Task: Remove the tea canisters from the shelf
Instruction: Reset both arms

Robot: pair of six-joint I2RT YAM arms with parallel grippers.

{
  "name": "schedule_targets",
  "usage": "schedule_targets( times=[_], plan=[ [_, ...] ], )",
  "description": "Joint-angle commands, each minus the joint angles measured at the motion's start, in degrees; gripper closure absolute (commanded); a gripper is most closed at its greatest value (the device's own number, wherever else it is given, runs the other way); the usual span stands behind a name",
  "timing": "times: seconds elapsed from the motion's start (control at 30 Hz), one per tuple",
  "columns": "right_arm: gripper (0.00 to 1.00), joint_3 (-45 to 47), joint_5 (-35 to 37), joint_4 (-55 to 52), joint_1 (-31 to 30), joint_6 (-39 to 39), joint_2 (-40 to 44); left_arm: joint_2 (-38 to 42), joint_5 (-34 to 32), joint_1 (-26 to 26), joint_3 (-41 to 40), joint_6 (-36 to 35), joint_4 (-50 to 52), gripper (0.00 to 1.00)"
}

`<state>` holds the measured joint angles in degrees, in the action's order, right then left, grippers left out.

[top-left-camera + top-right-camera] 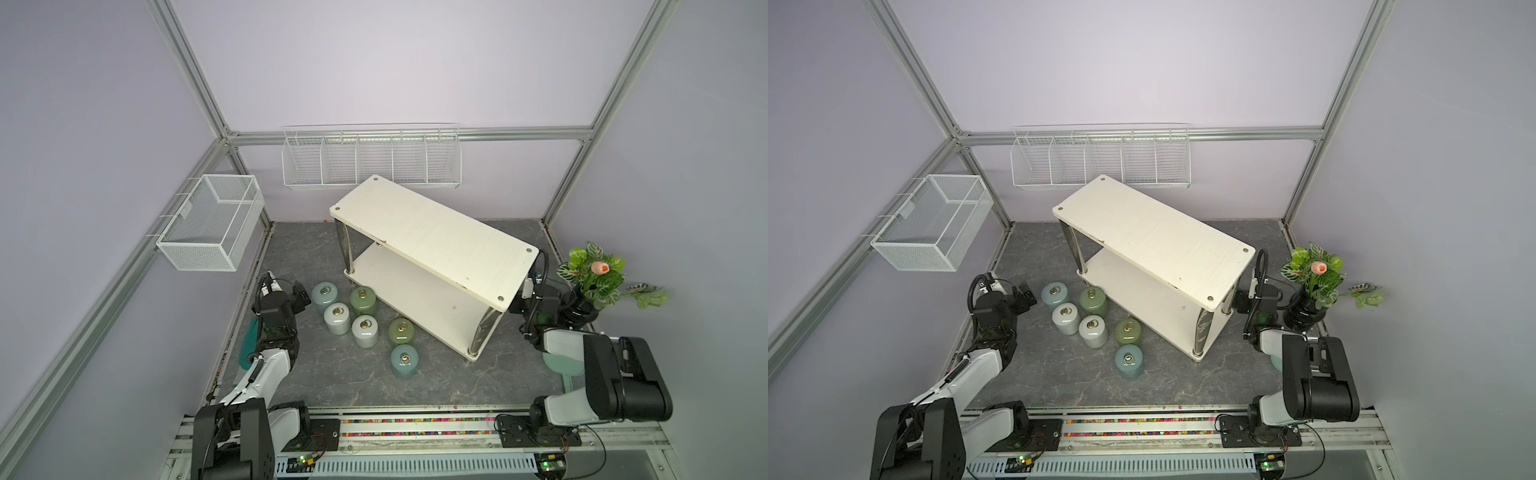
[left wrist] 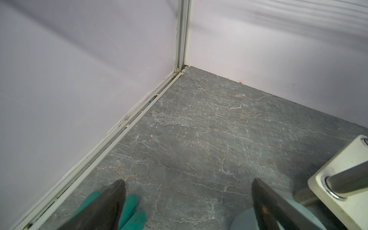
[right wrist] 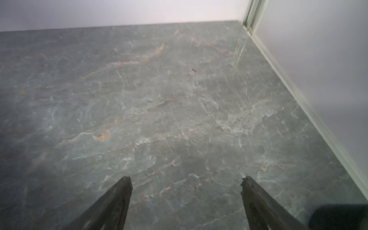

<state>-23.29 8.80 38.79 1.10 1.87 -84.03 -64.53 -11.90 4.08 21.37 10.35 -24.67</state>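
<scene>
Several tea canisters stand in a cluster on the grey marbled table, in front of and left of the shelf [image 1: 432, 237]: light blue [image 1: 325, 296], olive green [image 1: 363, 301], pale white [image 1: 337, 318], pale white [image 1: 365, 330], olive green [image 1: 401, 332] and light blue [image 1: 404, 360]. Both tiers of the cream shelf [image 1: 1154, 232] show nothing on them. My left gripper [image 2: 188, 183] is open and empty, low over the table just left of the far light blue canister [image 2: 245, 219]. My right gripper [image 3: 187, 180] is open and empty beside the shelf's right end.
A black vase with a plant [image 1: 590, 291] stands at the right wall, close to the right of my right wrist. White wire baskets hang on the left wall [image 1: 210, 222] and the back wall [image 1: 372, 160]. A teal object [image 1: 249, 340] lies under my left arm.
</scene>
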Motion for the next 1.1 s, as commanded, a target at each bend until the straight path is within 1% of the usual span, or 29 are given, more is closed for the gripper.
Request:
schedule_targets(
  times=[0.0, 0.03, 0.17, 0.23, 0.27, 0.47, 0.57, 0.63, 0.67, 0.77, 0.83, 0.9, 1.07],
  plan=[
    [0.11, 1.7, 5.7, 9.6, -2.3, -1.6, -1.3, -1.5, 2.9, 0.3, -1.8, 0.4, -7.9, 0.0],
    [0.11, 1.9, 6.6, 9.5, -2.9, -1.9, -1.1, -2.1, 3.1, 0.3, -2.8, 0.6, -10.2, 0.0],
    [0.11, 3.5, 10.1, 15.4, -4.5, -3.0, -3.7, -4.6, 4.4, 0.3, -4.5, -0.2, -17.0, 0.0],
    [0.11, 3.9, 9.9, 15.7, -4.7, -3.0, -3.6, -5.4, 4.1, 0.2, -5.2, -0.8, -20.1, 0.0],
    [0.11, 4.1, 9.4, 16.7, -4.7, -3.3, -4.0, -5.9, 3.4, 0.3, -5.1, -0.4, -19.9, 0.0],
    [0.11, 3.6, 8.4, 15.6, -4.5, -3.4, -3.9, -14.9, 4.5, 0.2, -4.5, -1.0, -26.3, 0.0],
    [0.11, 3.6, 8.3, 15.4, -4.4, -3.3, -3.9, -17.4, 6.8, -0.5, -2.6, -3.2, -24.8, 0.0],
    [0.11, 3.6, 8.2, 15.4, -4.4, -3.3, -3.9, -20.9, 7.7, -0.8, -1.2, -3.9, -25.6, 0.0],
    [0.11, 3.6, 8.2, 15.3, -4.4, -3.3, -3.9, -22.6, 8.6, -1.2, -0.4, -5.5, -26.8, 0.0],
    [0.11, 3.5, 8.1, 15.3, -4.3, -3.3, -3.9, -21.3, 8.2, -2.0, 1.0, -6.3, -21.9, 0.0],
    [0.11, 3.3, 8.0, 15.1, -4.2, -3.1, -4.0, -22.1, 8.5, -2.1, 0.4, -6.6, -24.5, 0.0],
    [0.11, 3.2, 8.4, 14.7, -3.9, -2.5, -4.0, -21.6, 8.3, -2.1, 1.0, -6.4, -22.5, 0.0],
    [0.11, 3.3, 9.3, 14.7, -3.8, -2.0, -3.7, -21.7, 7.6, -2.2, 1.1, -6.2, -22.4, 0.0]
  ],
)
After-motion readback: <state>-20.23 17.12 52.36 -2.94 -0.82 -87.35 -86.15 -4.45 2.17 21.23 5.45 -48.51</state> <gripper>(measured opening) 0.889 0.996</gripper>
